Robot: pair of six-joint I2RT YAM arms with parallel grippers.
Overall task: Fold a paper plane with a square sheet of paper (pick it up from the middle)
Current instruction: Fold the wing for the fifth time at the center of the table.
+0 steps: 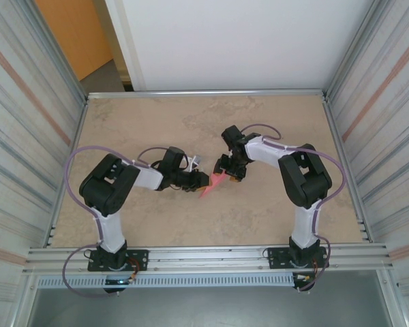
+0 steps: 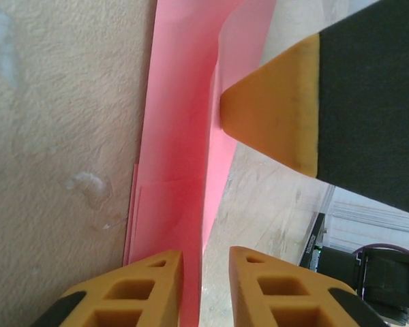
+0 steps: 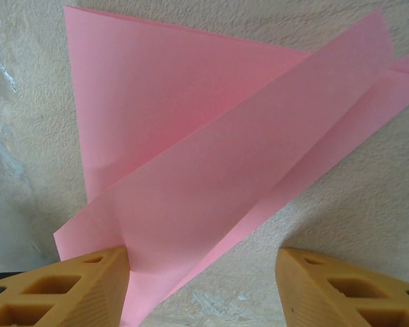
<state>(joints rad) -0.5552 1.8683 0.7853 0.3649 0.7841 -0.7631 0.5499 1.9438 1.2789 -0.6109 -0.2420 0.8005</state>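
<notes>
The square sheet of paper point(image 1: 210, 185) is pink and folded into a narrow pointed paper plane shape. It lies on the table between my two grippers. In the left wrist view the paper point(image 2: 170, 136) lies flat with one flap standing up. That flap's edge runs into the narrow gap of my left gripper point(image 2: 206, 255), whose jaws stand slightly apart, so it is open. One finger point(image 2: 273, 116) of the right gripper touches the flap from the right. My right gripper point(image 3: 203, 252) is partly open, its left finger against the raised wing of the paper point(image 3: 191, 170). From above, the left gripper point(image 1: 200, 180) and right gripper point(image 1: 226, 176) flank the paper.
The beige table point(image 1: 273, 129) is fenced by corrugated walls on the left and right. An aluminium rail point(image 1: 204, 255) runs along the near edge by the arm bases. The two grippers are very close together at the table's middle.
</notes>
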